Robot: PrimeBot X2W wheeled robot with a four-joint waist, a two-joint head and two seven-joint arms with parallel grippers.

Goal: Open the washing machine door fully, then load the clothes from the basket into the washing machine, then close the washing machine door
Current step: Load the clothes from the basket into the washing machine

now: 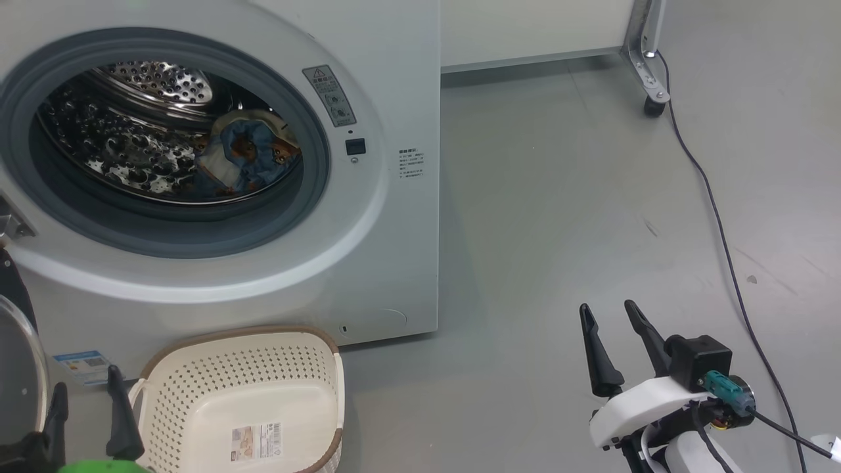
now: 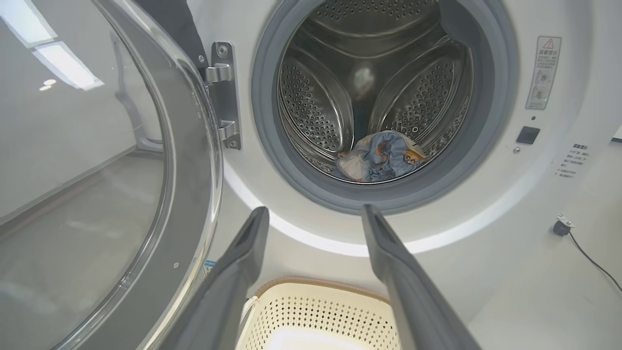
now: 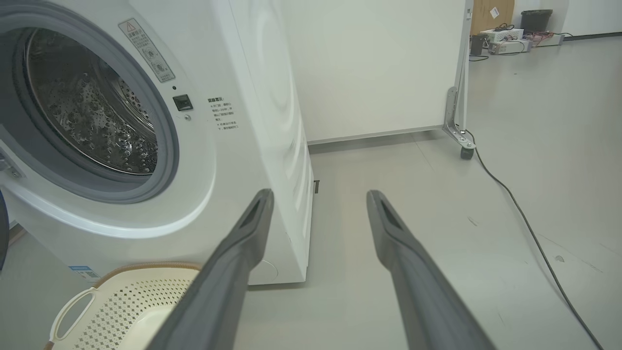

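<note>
The clothes (image 2: 381, 155) lie in the washing machine (image 1: 394, 249), beyond the spread fingers of the left gripper (image 2: 315, 211); the washing machine door (image 2: 187, 170) stands open at their left. The right gripper (image 3: 319, 194) is spread too, empty.

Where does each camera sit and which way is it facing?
Head: high, looking down at washer, basket; left gripper, right gripper low.
Left wrist: left arm, facing drum beside open door; own fingers.
Right wrist: right arm, facing washer's corner, floor; own fingers.
Shared: head and left wrist both show clothes in drum.
</note>
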